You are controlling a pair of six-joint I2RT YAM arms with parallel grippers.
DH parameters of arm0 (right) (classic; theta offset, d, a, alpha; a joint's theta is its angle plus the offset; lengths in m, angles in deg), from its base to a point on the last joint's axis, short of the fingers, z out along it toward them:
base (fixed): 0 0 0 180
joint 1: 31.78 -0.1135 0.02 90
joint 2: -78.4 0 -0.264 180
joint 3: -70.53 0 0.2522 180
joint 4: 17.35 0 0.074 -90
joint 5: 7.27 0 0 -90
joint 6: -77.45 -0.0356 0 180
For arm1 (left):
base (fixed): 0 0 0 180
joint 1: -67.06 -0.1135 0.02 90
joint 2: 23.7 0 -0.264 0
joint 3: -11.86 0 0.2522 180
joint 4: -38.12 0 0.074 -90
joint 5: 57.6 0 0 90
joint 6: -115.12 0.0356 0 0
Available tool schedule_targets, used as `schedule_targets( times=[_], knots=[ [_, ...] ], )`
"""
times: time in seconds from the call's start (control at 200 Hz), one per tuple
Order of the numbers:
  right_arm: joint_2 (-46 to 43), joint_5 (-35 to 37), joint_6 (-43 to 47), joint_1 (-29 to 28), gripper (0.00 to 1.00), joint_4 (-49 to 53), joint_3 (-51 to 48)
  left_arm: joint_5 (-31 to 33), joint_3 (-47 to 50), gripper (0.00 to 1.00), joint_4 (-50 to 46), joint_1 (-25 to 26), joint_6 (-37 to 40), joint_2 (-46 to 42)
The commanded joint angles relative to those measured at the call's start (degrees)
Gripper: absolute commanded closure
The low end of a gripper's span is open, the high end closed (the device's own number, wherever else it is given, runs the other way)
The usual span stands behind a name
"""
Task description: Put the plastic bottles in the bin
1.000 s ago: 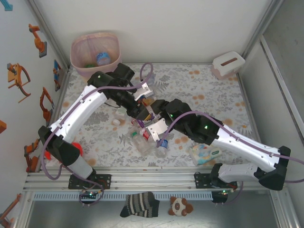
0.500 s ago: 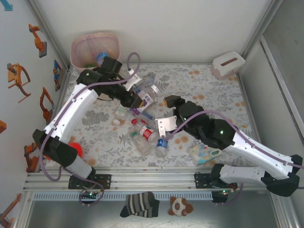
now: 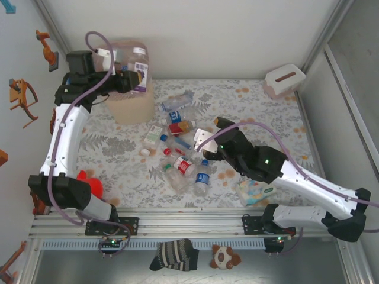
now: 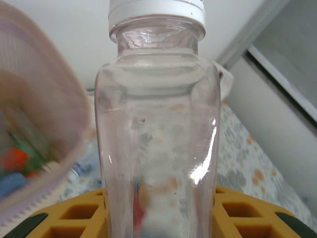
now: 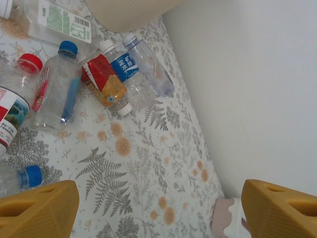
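Observation:
My left gripper (image 3: pixel 129 76) is raised over the bin (image 3: pixel 131 106) and is shut on a clear plastic bottle (image 3: pixel 138 66) with a white cap and a purple label. In the left wrist view that bottle (image 4: pixel 157 129) stands upright between the yellow fingers (image 4: pixel 247 213), with the pink-lined bin (image 4: pixel 34 124) just to its left. Several more bottles (image 3: pixel 180 145) lie in a heap at mid-table. My right gripper (image 3: pixel 208 135) hovers open at the heap's right edge, holding nothing. Below its spread fingers (image 5: pixel 37 208) lies bare cloth, the bottles (image 5: pixel 106 82) further off.
A white tissue box (image 3: pixel 283 80) stands in the far right corner. A pastel wipes pack (image 3: pixel 256 190) lies under the right forearm. A red object (image 3: pixel 92 183) sits near the left arm's base. Walls close in the left, back and right sides.
The left arm has lifted the purple-labelled bottle out of the heap and swung it up and left over the bin. The right gripper has drawn back to the right, away from the heap.

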State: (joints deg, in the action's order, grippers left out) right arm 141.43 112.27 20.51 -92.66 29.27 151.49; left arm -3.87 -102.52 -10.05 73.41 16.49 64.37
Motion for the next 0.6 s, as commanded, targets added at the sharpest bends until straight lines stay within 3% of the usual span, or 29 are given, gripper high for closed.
schedule_targets(
  times=[0.0,0.27,0.476,0.596],
  knots=[
    [0.7,3.4,-7.0,0.2,0.16,0.7,3.4,-2.6,-5.4,0.62,6.8,-3.2,-7.2,3.8],
    [4.4,4.6,-12.0,0.3,0.16,6.0,8.4,-1.9,-18.5,0.61,8.3,-6.6,-14.7,16.3],
    [5.2,5.2,-12.4,0.2,0.16,7.7,9.4,-3.0,-33.7,0.6,1.0,-7.7,-16.4,29.0],
    [4.8,4.8,-12.7,0.3,0.16,7.6,9.4,-4.4,-36.3,0.6,0.4,-8.1,-18.4,33.5]
  ],
)
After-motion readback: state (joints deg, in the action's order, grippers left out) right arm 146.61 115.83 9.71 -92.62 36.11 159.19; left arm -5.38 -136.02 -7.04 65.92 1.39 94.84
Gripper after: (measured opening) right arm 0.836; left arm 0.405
